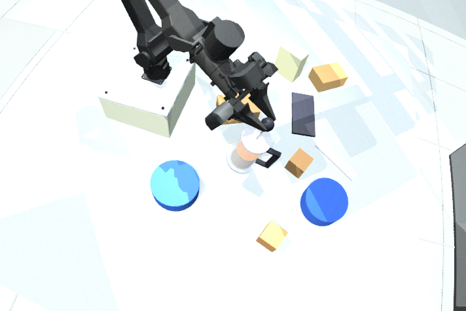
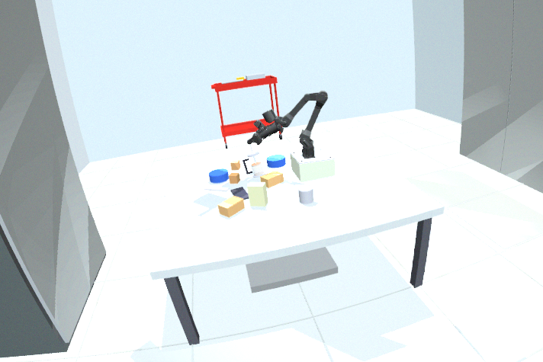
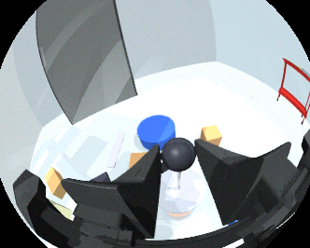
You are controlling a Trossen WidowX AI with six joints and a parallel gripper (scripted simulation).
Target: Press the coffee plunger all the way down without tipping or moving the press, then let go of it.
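The coffee press [image 1: 248,150] [image 2: 257,168] stands on the table, a clear cylinder with an orange-brown band, a white lid and a black handle [image 1: 276,154]. Its plunger knob [image 1: 267,124] [image 3: 178,154] is a dark ball on a thin rod that rises above the lid. The rod [image 3: 178,179] shows between knob and lid in the wrist view, so the plunger stands partly raised. My gripper [image 1: 269,123] [image 2: 251,142] [image 3: 177,146] is shut on the knob, one finger on each side, above the press. The press is leaning. Its base is partly hidden in the wrist view.
Blue discs [image 1: 175,183] [image 1: 324,201] lie on both sides of the press. An orange block [image 1: 252,106] lies under the gripper; small orange blocks [image 1: 299,162] [image 1: 271,236], a dark slab [image 1: 303,114] and a pale green block [image 1: 289,65] lie around. A grey cup [image 2: 306,195] stands nearer the table edge.
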